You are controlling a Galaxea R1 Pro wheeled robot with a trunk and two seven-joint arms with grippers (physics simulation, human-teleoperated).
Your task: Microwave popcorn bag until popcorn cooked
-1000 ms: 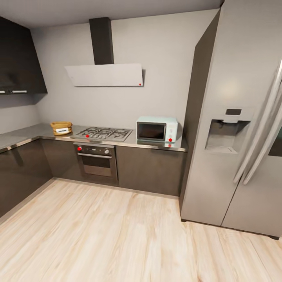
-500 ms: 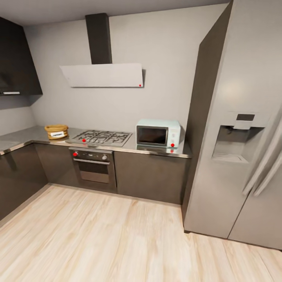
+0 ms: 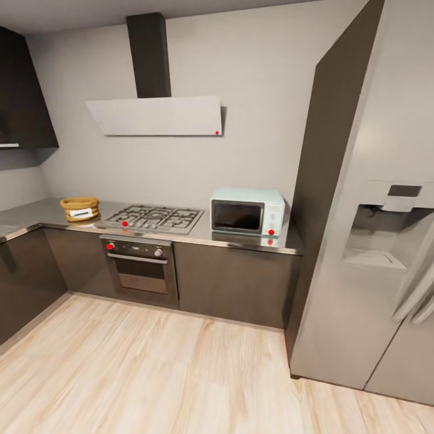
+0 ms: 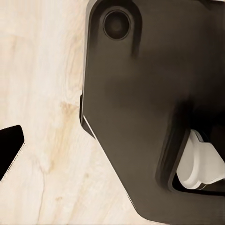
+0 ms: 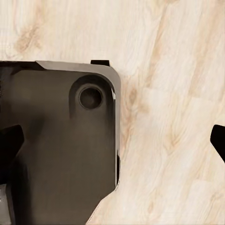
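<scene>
The tan popcorn bag (image 3: 79, 208) with its white label stands on the grey countertop (image 3: 199, 234) at the far left, beside the gas hob. The mint-blue microwave (image 3: 247, 211) sits on the same countertop to the right of the hob, its dark door closed. No popcorn shows. In the left wrist view my left gripper (image 4: 112, 150) hangs over the wooden floor, one black fingertip (image 4: 9, 146) at the frame's edge. In the right wrist view my right gripper (image 5: 114, 139) is open and empty, its fingertips (image 5: 9, 140) far apart.
A gas hob (image 3: 154, 217) lies over a built-in oven (image 3: 140, 265), with a range hood (image 3: 157, 116) above. A tall grey fridge (image 3: 374, 241) stands at the right. Pale wooden floor (image 3: 150, 367) stretches before the cabinets. My dark base (image 4: 140, 103) shows under both wrists.
The whole head view has shifted as the camera came closer; the counter, the bag and the microwave have not moved on their own.
</scene>
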